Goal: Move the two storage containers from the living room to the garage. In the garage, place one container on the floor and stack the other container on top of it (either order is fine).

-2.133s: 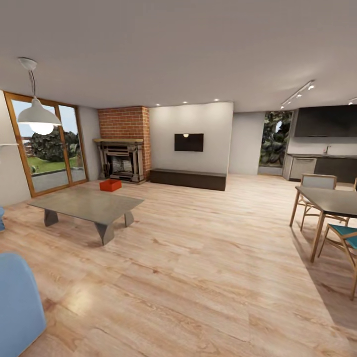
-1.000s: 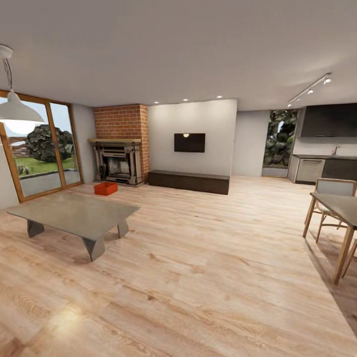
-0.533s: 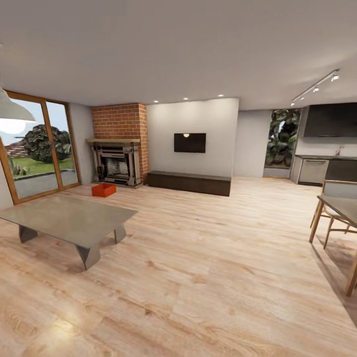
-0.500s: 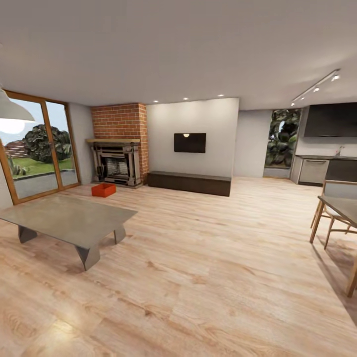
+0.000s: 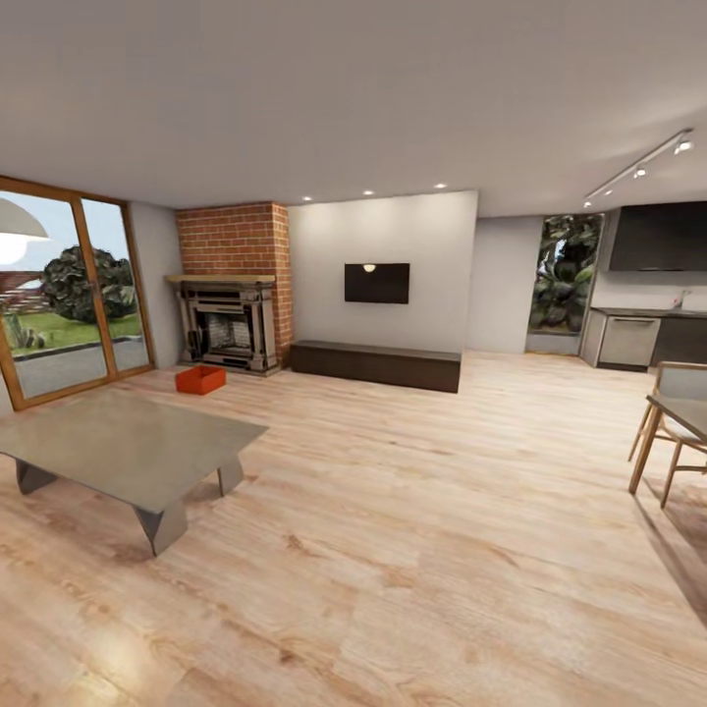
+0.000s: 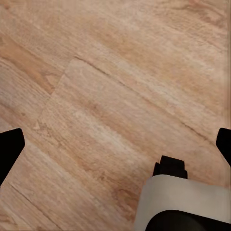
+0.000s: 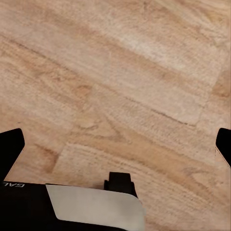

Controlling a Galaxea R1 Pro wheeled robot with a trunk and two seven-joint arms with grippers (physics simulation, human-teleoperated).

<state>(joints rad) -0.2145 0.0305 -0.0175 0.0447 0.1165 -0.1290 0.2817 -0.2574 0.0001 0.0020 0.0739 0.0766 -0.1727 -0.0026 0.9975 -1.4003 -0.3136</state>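
Camera has rolled fwd – storage container (image 5: 200, 380) at 10 o'clock by fireplace (image 5: 224, 323), now nearer. Left gripper (image 6: 115, 144), right gripper (image 7: 115, 144) spread wide, empty – pickup pending.

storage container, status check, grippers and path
Left gripper and right gripper open, empty, over wood floor. One storage container on floor by fireplace. Coffee table near the direct line.
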